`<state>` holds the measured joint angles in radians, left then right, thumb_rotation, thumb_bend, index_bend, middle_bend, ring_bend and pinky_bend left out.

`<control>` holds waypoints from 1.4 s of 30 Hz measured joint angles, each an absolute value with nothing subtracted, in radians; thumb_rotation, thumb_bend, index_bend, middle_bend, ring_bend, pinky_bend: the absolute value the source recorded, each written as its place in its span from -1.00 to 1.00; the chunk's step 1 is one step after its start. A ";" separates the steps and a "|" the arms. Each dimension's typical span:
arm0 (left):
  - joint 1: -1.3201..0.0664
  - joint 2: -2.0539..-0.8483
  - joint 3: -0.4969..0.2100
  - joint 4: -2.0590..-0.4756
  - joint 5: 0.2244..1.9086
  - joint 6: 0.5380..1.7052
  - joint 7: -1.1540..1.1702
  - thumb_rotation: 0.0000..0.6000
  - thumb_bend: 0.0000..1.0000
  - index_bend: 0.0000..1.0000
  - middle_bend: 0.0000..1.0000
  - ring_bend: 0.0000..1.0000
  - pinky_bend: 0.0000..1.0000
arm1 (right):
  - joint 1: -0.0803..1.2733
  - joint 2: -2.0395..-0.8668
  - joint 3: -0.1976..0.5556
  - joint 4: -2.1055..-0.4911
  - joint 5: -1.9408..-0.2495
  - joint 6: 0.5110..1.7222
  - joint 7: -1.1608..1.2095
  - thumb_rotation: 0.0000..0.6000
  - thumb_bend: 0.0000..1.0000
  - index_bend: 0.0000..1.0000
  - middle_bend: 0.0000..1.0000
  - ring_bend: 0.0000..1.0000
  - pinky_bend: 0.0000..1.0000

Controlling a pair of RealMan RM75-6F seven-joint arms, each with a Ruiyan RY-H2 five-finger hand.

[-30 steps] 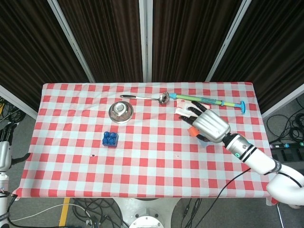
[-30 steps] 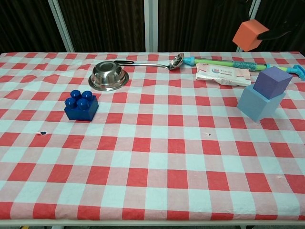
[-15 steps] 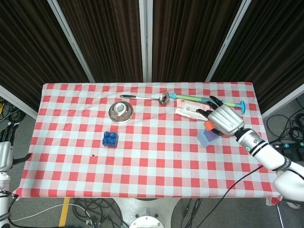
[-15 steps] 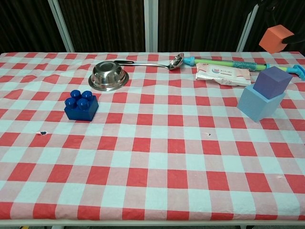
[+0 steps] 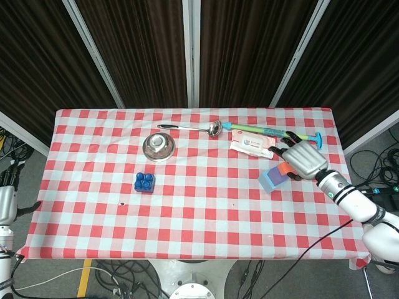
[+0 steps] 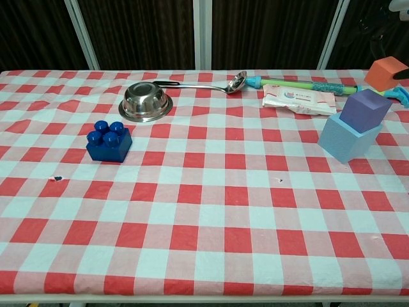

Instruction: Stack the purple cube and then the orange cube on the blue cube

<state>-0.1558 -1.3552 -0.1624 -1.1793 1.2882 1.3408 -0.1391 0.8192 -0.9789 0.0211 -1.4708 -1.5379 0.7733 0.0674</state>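
While our right hand (image 5: 303, 159) is gripping the small orange foam cube (image 6: 385, 71), we are holding it just above the purple cube (image 6: 365, 109), itself sitting on the pale blue cube (image 6: 346, 140).

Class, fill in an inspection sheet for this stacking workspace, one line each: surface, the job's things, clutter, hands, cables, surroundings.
Surface: table under a red-and-white checked cloth, slightly wrinkled.
Job's things: small purple cube sits skewed on the larger light-blue cube; orange cube is held in the air just above and to the right of them, not yet placed.
Clutter: upturned steel bowl, steel ladle, dark-blue studded brick, white wipes packet, green-and-teal long-handled brush.
Hands: right hand holds the orange cube; left hand nothing seen.
Cables: loose leads on the floor around the table.
Surroundings: dark curtains behind.
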 measured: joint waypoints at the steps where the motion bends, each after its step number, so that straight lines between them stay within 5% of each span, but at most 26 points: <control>1: -0.156 -1.355 -0.162 -1.179 1.288 1.341 -0.139 1.00 -0.85 -0.71 -0.66 -0.72 -0.44 | 0.818 -0.982 0.020 -1.467 -1.539 0.773 0.070 1.00 -0.62 -0.67 -0.08 -0.74 -1.00; 42: -0.155 -1.359 -0.164 -1.166 1.284 1.338 -0.142 1.00 -0.85 -0.71 -0.66 -0.72 -0.44 | 0.820 -1.046 0.025 -1.403 -1.538 0.741 0.118 1.00 -0.62 -0.67 -0.08 -0.74 -1.00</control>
<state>-0.1552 -1.3588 -0.1641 -1.1659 1.2845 1.3377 -0.1423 0.8201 -1.0460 0.0252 -1.4028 -1.5381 0.7410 0.1178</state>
